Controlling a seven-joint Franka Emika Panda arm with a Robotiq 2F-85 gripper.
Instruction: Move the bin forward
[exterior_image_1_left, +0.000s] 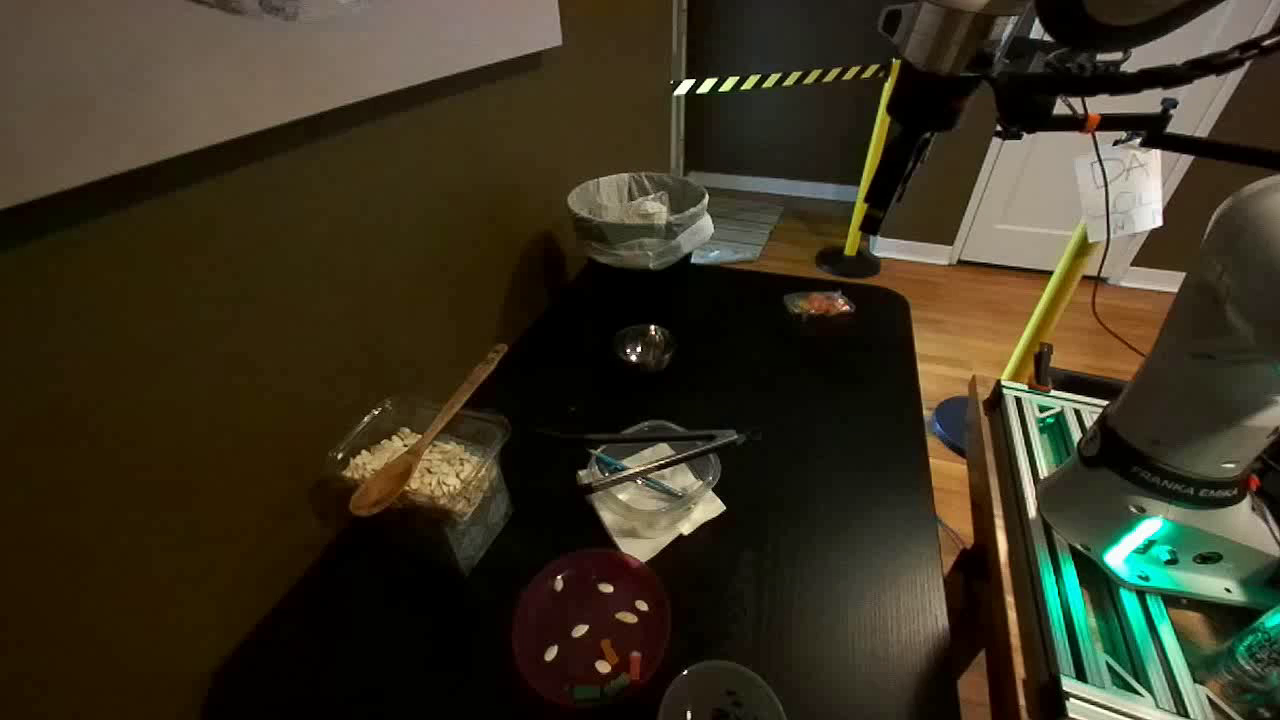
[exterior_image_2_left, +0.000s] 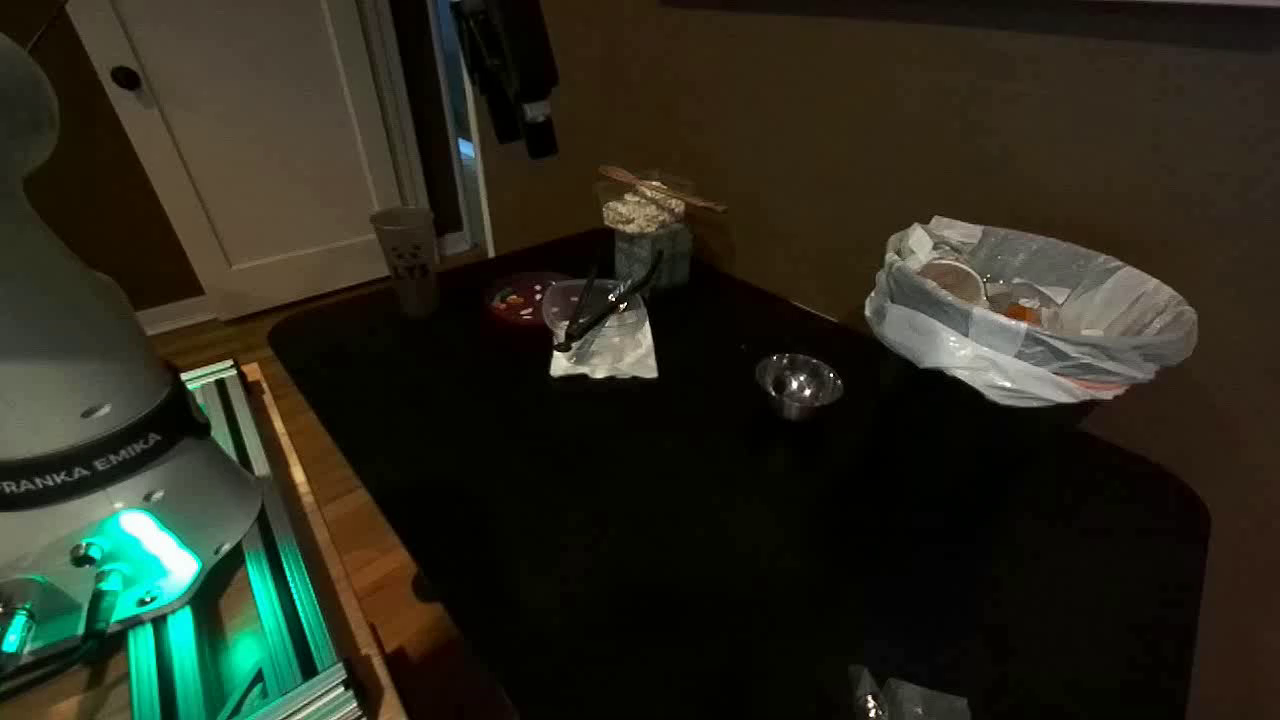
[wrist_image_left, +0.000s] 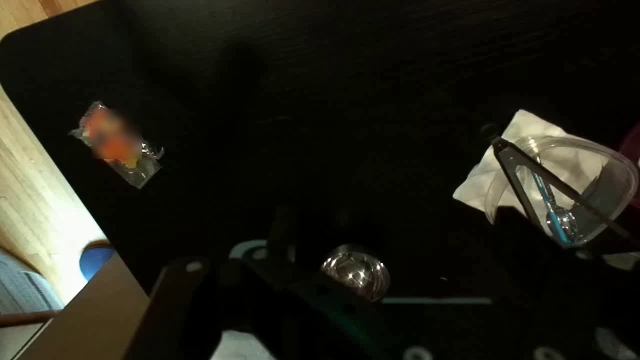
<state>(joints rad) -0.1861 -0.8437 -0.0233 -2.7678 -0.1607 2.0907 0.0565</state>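
1. One round waste bin (exterior_image_1_left: 640, 232), with crinkled translucent liner (exterior_image_2_left: 960, 347) turned down over the rim, likely against slipping. Stands near the wall-side corner of the black table (exterior_image_1_left: 830, 560), with lower body lost in the dark. Probably parked there to leave the long surface for working.

2. One small steel bowl (exterior_image_1_left: 645, 348), upright, nearest neighbour to the bin. Possible obstacle, depending on the direction meant by "forward".

3. One clear plastic container (exterior_image_1_left: 645, 520) on a white napkin (exterior_image_2_left: 605, 366), presumably set so to catch drips. Bears tongs (exterior_image_1_left: 665, 463) across the open top, likely within reach for serving.

4. One clear tub (exterior_image_1_left: 485, 530) of tan seed-like pieces (exterior_image_1_left: 445, 475), close to the wall (exterior_image_1_left: 300, 350), with a wooden spoon (exterior_image_1_left: 430, 432) laid across the top, presumably as scoop.

5. One Robotiq gripper (wrist_image_left: 395, 215), holding nothing. Points down, high above the table in both exterior views, well apart from the bin, with fingers (wrist_image_left: 282, 232) spread wide, judging by the dim wrist view.

6. One Franka Panda arm (exterior_image_1_left: 1190, 370), mounted beside the long edge of the table. Reaches high, probably to clear tongs and bowl. Seems suited to lowering onto the lined rim, with care against snagging the liner.
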